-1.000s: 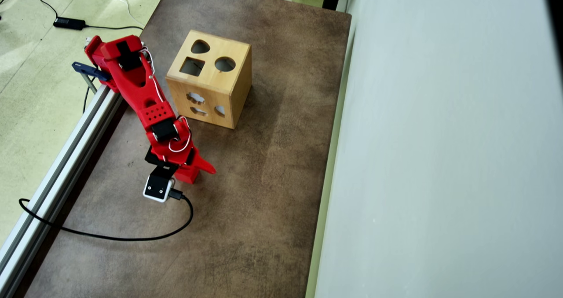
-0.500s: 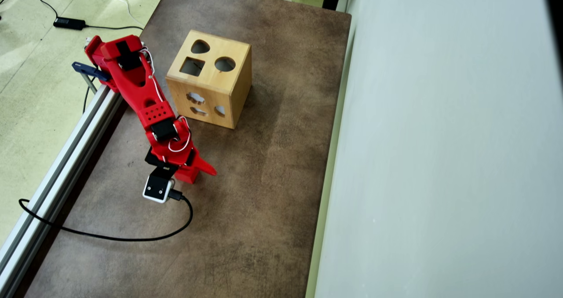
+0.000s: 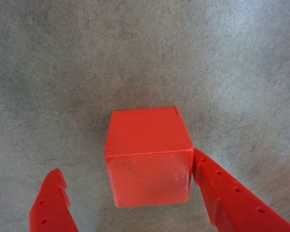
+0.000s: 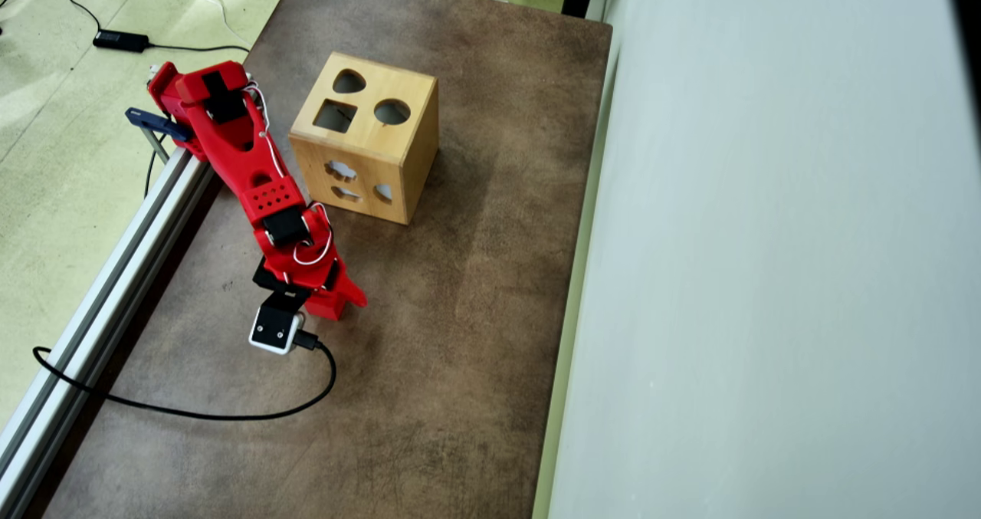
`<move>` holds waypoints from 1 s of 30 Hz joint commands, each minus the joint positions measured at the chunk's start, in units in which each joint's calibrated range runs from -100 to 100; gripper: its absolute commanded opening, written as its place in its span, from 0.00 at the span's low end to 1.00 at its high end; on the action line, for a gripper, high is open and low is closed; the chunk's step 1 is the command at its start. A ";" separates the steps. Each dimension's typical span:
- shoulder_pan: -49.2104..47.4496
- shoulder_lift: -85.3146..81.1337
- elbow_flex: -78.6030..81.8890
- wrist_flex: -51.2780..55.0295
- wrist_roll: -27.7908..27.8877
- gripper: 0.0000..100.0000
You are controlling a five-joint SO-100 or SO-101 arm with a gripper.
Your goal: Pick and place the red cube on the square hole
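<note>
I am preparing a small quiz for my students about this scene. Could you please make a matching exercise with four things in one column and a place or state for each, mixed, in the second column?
Things:
1. red cube
2. square hole
3. gripper
4. black cable

Places or states:
A. cut into the top face of the wooden box
B. open, one finger on each side of the cube
C. lying in a curve on the table
D. resting on the table between the two red fingers

Pairs: 1-D, 2-A, 3-B, 4-C
</note>
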 commanded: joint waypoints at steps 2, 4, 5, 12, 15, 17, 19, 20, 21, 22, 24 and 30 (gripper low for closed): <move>-0.88 -1.48 -2.42 -0.53 0.15 0.31; -0.95 -1.48 -2.42 -0.53 0.15 0.26; -1.32 -1.56 -2.42 -0.53 0.15 0.24; -2.73 -1.65 -2.42 0.35 0.15 0.14; -2.73 -1.73 -2.42 0.35 0.15 0.10; -2.66 -1.90 -2.42 0.35 0.15 0.09; -2.66 -3.01 -2.42 0.43 0.05 0.08; -2.66 -3.52 -2.42 0.43 0.05 0.07; -2.66 -4.11 -2.42 0.43 0.05 0.07; -2.66 -4.62 -2.42 0.43 -0.10 0.07; -2.66 -5.30 -2.42 0.51 -0.15 0.06; -1.84 -10.48 -2.15 0.59 -0.20 0.05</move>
